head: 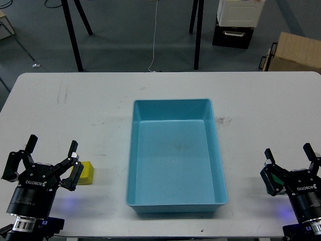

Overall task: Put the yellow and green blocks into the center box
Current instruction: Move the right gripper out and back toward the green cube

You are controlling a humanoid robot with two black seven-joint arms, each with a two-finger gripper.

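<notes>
The blue center box stands empty in the middle of the white table. A yellow block lies at the front left, just right of my left gripper and partly hidden by its right finger. The left gripper is open and empty. My right gripper is open at the front right. A small patch of the green block shows behind its left finger, and the rest of that block is hidden.
Both grippers are close to the table's front edge. On the floor beyond the far edge are black stand legs, a black case with a white box on it, and a cardboard box.
</notes>
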